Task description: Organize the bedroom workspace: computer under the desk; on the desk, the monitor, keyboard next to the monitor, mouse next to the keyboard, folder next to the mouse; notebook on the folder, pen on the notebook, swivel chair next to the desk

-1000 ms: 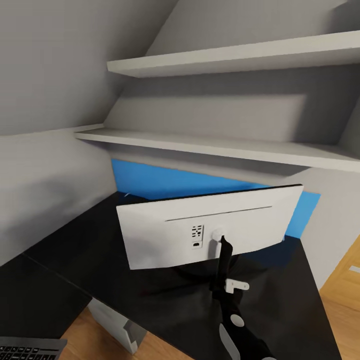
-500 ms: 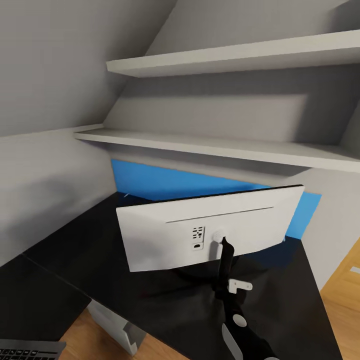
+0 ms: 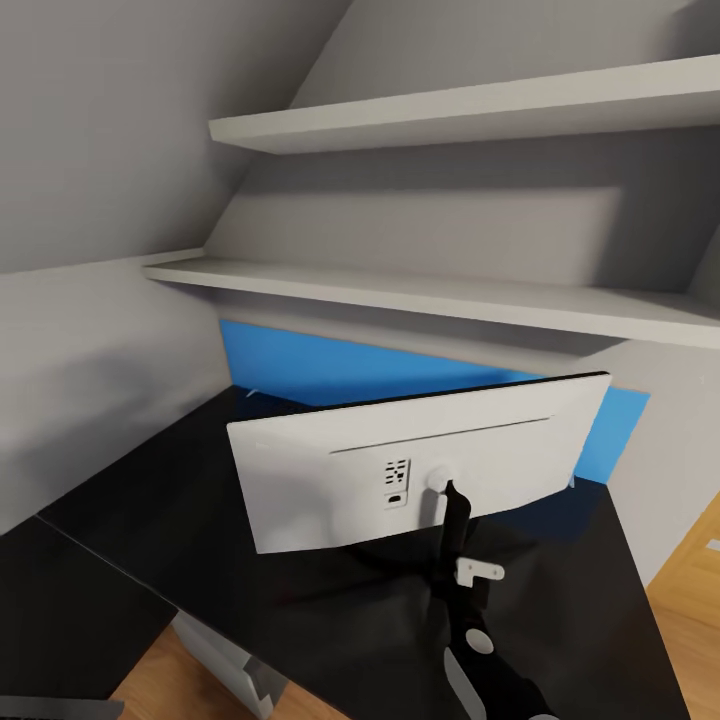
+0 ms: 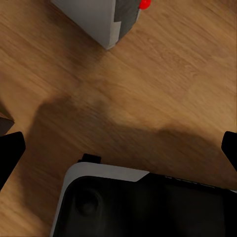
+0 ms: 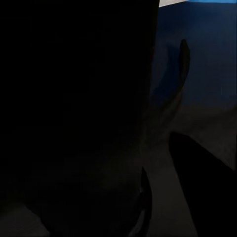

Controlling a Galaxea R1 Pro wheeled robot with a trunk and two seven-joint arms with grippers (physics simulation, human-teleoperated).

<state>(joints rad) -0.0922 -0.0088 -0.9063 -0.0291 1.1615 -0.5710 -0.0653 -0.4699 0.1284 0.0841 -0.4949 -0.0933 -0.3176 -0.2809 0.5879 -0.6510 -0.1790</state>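
Note:
The monitor (image 3: 400, 465) shows its light-grey back and leans tilted over the glossy black desk (image 3: 150, 500) in front of the blue back panel (image 3: 330, 365). My right gripper (image 3: 450, 545) reaches up from below and is shut on the monitor's thin black stand. In the right wrist view a black shape sits close against the lens beside one dark finger (image 5: 202, 182). The white computer (image 3: 225, 675) stands on the floor under the desk edge, and its corner (image 4: 98, 19) appears in the left wrist view. My left gripper (image 4: 118, 153) hangs open over the wooden floor. A sliver of the keyboard (image 3: 60, 708) lies at the lower left.
Two grey wall shelves (image 3: 450, 295) run above the desk under a sloped ceiling. Wooden floor (image 3: 690, 610) lies to the desk's right and below it. My own base (image 4: 143, 207) sits beneath the left gripper.
The whole view has shifted a little, and the keyboard has slid almost out at the lower left. The monitor, with the right gripper, sits slightly lower and nearer in the picture.

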